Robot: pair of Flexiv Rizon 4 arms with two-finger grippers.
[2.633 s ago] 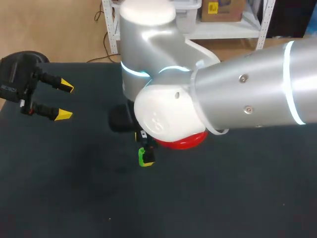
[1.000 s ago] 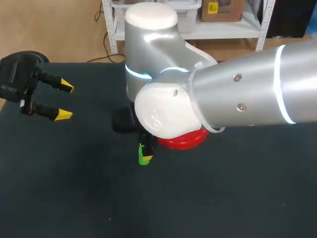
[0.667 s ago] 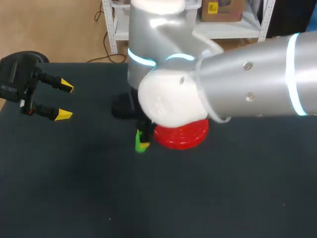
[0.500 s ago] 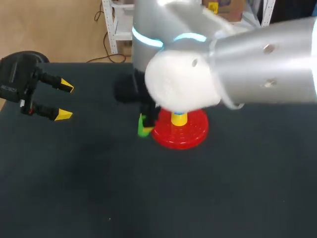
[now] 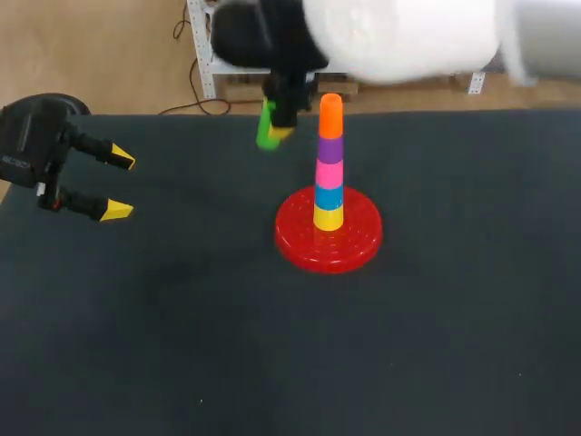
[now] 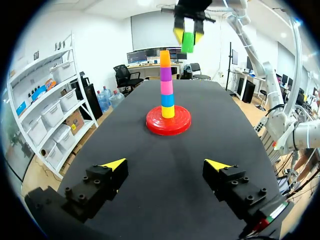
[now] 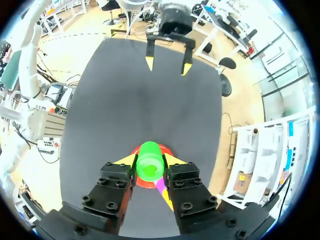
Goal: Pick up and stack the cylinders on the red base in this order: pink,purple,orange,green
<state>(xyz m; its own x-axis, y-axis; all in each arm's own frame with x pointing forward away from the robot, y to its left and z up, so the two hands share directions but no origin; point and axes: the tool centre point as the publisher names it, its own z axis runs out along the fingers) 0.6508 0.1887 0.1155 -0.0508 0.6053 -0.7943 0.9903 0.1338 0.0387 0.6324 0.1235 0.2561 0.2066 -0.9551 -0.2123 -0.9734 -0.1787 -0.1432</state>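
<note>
Green alone is left to be placed. On the red base [image 5: 300, 245], which stands near the middle of the table [image 5: 436, 345], five pieces are seen stacked upright. A yellow cylinder [image 5: 329, 218] is at the bottom and a blue cylinder [image 5: 329, 196] is on it. Above these come the pink cylinder [image 5: 329, 172], the purple cylinder [image 5: 329, 148] and the orange cylinder [image 5: 330, 111] on top. The first five colours of the order can therefore be judged done, and only one placement is left.

The green cylinder [image 7: 149, 162] is held in the right gripper [image 7: 150, 161]. The fingers are closed against it from two sides, and its round end shows between the yellow tips. It is held in the air, clear of the stack. In the left wrist view the green cylinder [image 6: 187, 42] is seen higher than the orange top and a little to one side of it, not touching. In the head view the green cylinder [image 5: 267, 128] appears beside the orange one, on the side of the table's left edge. In the right wrist view the red base [image 7: 142, 184] and part of the stack show below the gripper, slightly off from under the cylinder. Alignment over the top is therefore judged not yet made.

The left gripper [image 5: 118, 186] is seen near the table's left edge, well apart from the base, with its fingers spread wide and nothing between them.
</note>
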